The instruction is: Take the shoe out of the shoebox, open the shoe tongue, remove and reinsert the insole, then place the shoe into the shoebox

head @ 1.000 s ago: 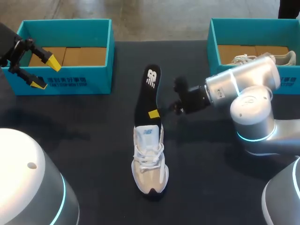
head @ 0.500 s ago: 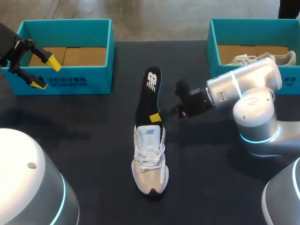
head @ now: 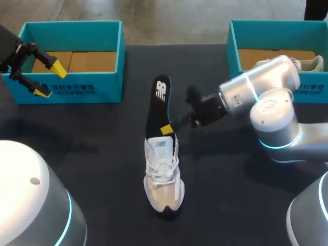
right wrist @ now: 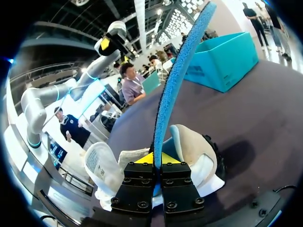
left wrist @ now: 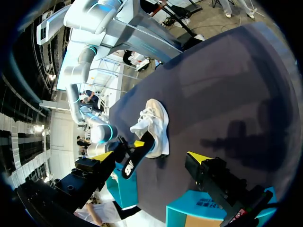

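Observation:
A white and beige shoe (head: 163, 174) lies on the dark table, toe toward the near edge. A black insole (head: 156, 105) stands slanted out of its heel opening, its lower end inside the shoe. My right gripper (head: 167, 129) is shut on that insole just above the shoe's collar. In the right wrist view the insole's blue underside (right wrist: 177, 85) rises straight from between the right gripper (right wrist: 157, 160) fingers, with the shoe (right wrist: 191, 149) under it. My left gripper (head: 45, 78) hangs open and empty in front of the left teal shoebox (head: 77, 92). The left wrist view shows the shoe (left wrist: 154, 125) far ahead.
A second teal box (head: 233, 48) at the back right holds another white shoe (head: 307, 62). The left box shows a brown cardboard floor (head: 82, 60). My right arm's body (head: 271, 118) stretches over the table's right side.
My right gripper has shifted a little to the left with the insole, whose upper end leaned left and sank slightly. The left arm kept still.

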`<control>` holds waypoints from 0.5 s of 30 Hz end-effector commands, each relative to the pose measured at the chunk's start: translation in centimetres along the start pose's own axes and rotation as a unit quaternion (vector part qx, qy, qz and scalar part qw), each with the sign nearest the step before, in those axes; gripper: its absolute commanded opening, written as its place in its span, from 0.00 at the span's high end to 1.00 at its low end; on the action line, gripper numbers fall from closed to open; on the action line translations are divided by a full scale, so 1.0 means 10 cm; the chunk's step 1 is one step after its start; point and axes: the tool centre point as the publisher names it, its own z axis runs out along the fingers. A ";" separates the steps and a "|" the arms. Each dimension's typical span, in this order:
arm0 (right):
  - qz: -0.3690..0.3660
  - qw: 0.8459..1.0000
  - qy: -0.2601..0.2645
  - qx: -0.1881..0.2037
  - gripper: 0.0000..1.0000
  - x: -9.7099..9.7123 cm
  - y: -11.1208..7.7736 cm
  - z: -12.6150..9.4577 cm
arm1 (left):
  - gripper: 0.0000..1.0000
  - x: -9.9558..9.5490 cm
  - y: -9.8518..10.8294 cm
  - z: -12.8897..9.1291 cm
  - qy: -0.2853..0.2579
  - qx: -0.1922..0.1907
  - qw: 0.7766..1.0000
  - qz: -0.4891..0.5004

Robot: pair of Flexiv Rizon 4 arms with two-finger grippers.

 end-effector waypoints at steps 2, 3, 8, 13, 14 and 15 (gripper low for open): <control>0.001 1.000 0.001 -0.001 1.00 0.00 -0.06 0.06 | 0.00 0.00 -0.01 0.00 0.001 -0.001 1.000 0.000; 0.001 1.000 0.002 -0.001 1.00 0.01 -0.07 0.06 | 0.00 0.00 -0.01 0.00 0.001 -0.001 1.000 0.000; -0.001 1.000 0.006 0.001 1.00 0.03 -0.11 0.08 | 0.00 0.00 -0.01 0.00 0.001 -0.001 1.000 0.000; -0.010 1.000 0.018 0.010 1.00 0.06 -0.13 0.09 | 0.00 0.00 -0.01 0.00 0.001 -0.001 1.000 0.000; -0.013 1.000 0.024 0.012 1.00 0.07 -0.13 0.09 | 0.00 0.00 -0.01 0.00 0.001 -0.001 1.000 0.000; -0.018 0.999 0.031 0.012 1.00 0.07 -0.13 0.10 | 0.00 0.00 -0.01 0.00 0.001 -0.001 1.000 0.000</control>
